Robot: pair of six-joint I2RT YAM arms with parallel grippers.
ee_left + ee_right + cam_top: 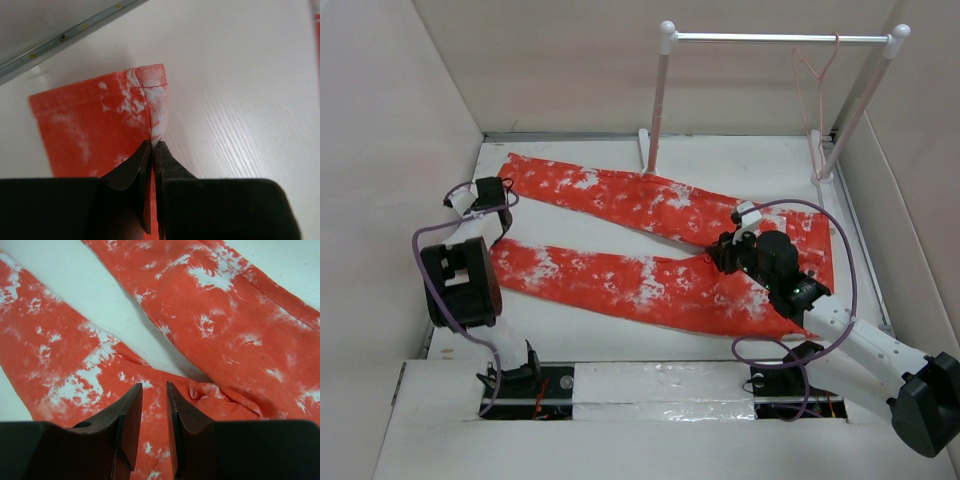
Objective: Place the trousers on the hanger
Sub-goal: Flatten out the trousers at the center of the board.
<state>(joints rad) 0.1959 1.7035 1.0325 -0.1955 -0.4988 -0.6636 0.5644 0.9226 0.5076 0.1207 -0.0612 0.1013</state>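
While the left gripper (152,150) is pinched shut on a cuff edge of the orange-red, white-splotched cloth trousers (620,195), which lie flat with legs running left-right, the right gripper (154,400) hovers narrowly parted over the crotch. The thin pinkish wire hanger (815,110) hangs on the white metal rail (770,38) far right, nearer the right arm.

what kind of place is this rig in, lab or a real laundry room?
Probably a lab test cell: plain white walls box in the table, a small rail holds one hanger, and trousers lie flat as the only garment.
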